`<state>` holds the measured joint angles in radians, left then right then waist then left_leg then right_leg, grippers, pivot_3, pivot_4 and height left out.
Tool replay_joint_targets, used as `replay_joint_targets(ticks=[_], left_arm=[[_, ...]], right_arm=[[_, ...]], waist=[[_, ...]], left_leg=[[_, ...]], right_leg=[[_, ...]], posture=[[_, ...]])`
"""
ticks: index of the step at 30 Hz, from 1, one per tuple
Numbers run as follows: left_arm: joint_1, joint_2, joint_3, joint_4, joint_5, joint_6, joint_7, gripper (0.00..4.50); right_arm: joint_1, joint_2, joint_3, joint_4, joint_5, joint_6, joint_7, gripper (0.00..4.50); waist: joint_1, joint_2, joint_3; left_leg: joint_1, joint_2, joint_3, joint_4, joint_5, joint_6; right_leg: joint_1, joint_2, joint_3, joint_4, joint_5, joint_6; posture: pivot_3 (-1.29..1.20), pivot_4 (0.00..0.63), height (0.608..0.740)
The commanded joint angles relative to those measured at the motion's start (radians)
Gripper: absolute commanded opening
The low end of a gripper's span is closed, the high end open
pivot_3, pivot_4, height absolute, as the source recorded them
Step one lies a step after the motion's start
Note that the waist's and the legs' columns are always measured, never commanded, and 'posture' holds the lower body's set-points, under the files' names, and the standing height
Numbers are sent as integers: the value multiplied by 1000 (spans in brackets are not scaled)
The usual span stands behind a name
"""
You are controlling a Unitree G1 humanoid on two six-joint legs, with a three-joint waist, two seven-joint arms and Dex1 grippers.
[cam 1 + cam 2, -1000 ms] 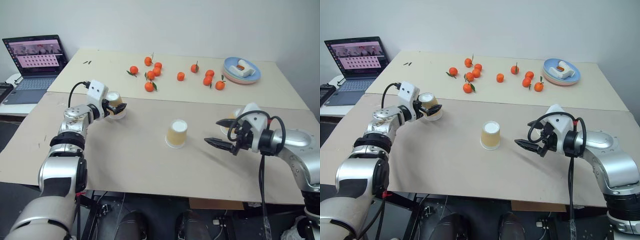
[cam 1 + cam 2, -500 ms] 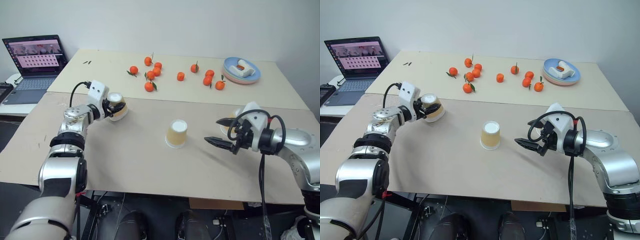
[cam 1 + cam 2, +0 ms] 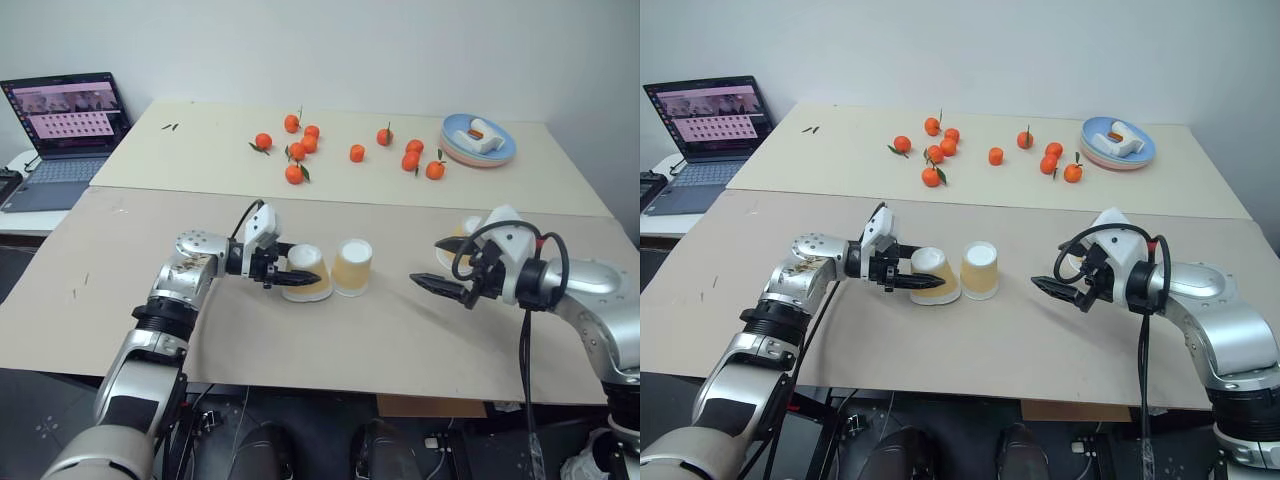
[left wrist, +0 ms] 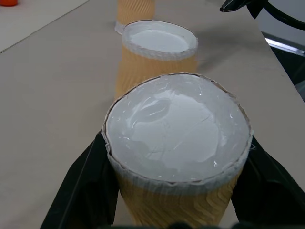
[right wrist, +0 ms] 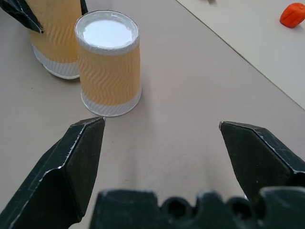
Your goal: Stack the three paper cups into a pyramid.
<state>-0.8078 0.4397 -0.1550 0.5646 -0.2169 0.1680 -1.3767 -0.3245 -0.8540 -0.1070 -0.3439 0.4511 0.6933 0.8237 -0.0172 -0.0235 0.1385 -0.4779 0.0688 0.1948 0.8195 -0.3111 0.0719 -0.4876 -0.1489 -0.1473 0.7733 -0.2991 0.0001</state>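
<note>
Laptop [image 3: 65, 120] sat far left on table [image 3: 150, 330]. My left gripper [image 3: 298, 279] pinched first paper cup [image 3: 306, 272], upside down, just beside second paper cup [image 3: 352, 267] standing inverted mid-table. Tangerines [image 3: 300, 150] lay scattered beyond. My right gripper [image 3: 436, 265] hung with jaws spread wide, empty. Third paper cup [image 3: 466, 229] showed partly behind it. Blue plate [image 3: 478, 140] far right.

Head stereo pair, high, facing forward and down over the desk [image 3: 400, 330]; left wrist view close behind held cup [image 4: 177, 152]; right wrist view low, near; all share middle cup [image 5: 109, 62].
</note>
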Motion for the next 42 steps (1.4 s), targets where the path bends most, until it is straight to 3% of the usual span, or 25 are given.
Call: replay_joint_targets(ticks=[1, 23, 25, 28, 35, 42], left_arm=[[-28, -2, -21, 43, 38, -44, -5, 2515], [-123, -44, -50, 318, 146, -236, 58, 2515], [-125, -45, -48, 327, 145, -240, 60, 3453], [-125, -46, -40, 329, 145, -246, 60, 4396], [-138, -34, -2, 294, 124, -205, 51, 4396], [-91, 26, 24, 93, 71, -75, -7, 4396]], right_arm=[[13, -23, -74, -59, 19, 18, -18, 4500], [69, -36, -142, -128, 37, 61, -47, 4500], [70, -38, -146, -128, 38, 61, -47, 4500], [70, -38, -146, -125, 38, 62, -48, 4500], [61, -36, -131, -111, 35, 54, -49, 4500], [40, -28, -112, -89, 29, 41, -45, 4500]], waist=[[2, 0, 0], [5, 1, -1], [5, 1, -1], [4, 1, -1], [5, 1, -1], [3, 1, 0]], left_leg=[[0, 0, 0, 0, 0, 0], [4, 0, -3, 0, 0, 1], [4, 0, -4, 0, 0, 1], [3, 0, -4, 0, 0, 2], [-5, -1, -3, 0, 0, 2], [-4, 0, -3, 1, 0, 2]], right_leg=[[0, 0, 0, 0, 0, 0], [7, -1, -2, -1, 0, 0], [7, -1, -2, -2, 0, 0], [6, -1, -2, -2, 0, 0], [-2, -1, -2, -1, 0, 0], [-2, 0, -2, -1, 0, 0]], posture=[[0, 150, 669], [0, 150, 669], [0, 150, 669], [0, 150, 669], [0, 150, 669], [0, 150, 669]])
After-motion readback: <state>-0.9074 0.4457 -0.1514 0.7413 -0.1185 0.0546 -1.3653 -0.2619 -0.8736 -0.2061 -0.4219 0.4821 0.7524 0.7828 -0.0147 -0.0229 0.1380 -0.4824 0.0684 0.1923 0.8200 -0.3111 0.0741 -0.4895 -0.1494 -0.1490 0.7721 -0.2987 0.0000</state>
